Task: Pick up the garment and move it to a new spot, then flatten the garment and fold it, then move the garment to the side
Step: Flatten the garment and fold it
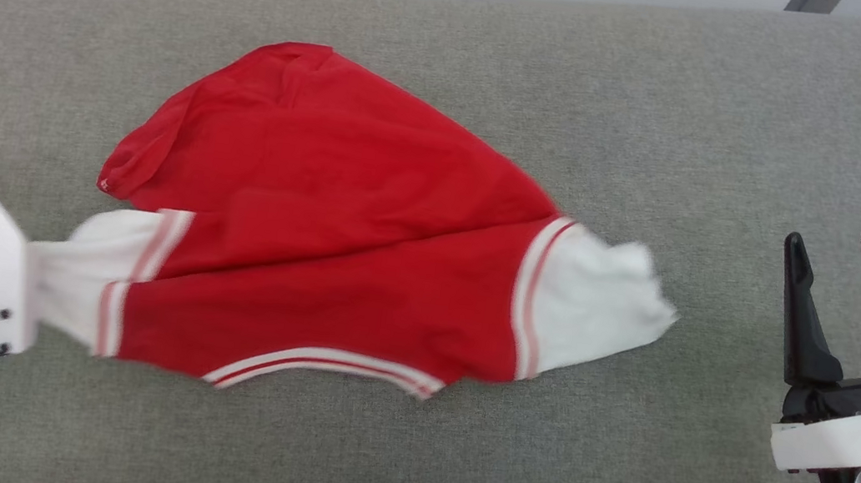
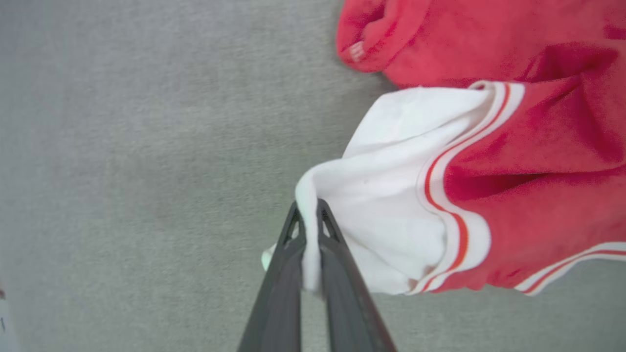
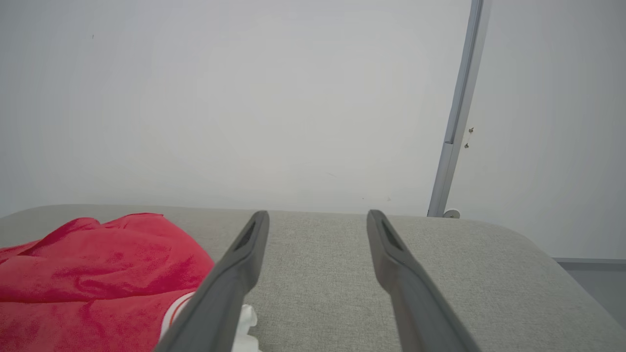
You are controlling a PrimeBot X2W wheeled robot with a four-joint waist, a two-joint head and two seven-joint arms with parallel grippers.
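A grey fabric cushion (image 1: 670, 98) spans the head view, with a pale wall (image 3: 244, 98) behind it. The garment (image 1: 331, 228) lies spread across the cushion's middle, rumpled, with its red body in broad folds. One white end panel (image 1: 599, 299) is toward the robot's right and the other white panel (image 2: 391, 195) toward its left. Striped trim (image 1: 329, 362) runs along the near hem. The right gripper (image 1: 832, 236) hovers over bare cushion, well apart from the cloth, its fingers spread wide and holding nothing. The left gripper (image 2: 307, 215) has its fingers pinched together on a bunched edge of the left white panel, with the fabric squeezed between the tips.
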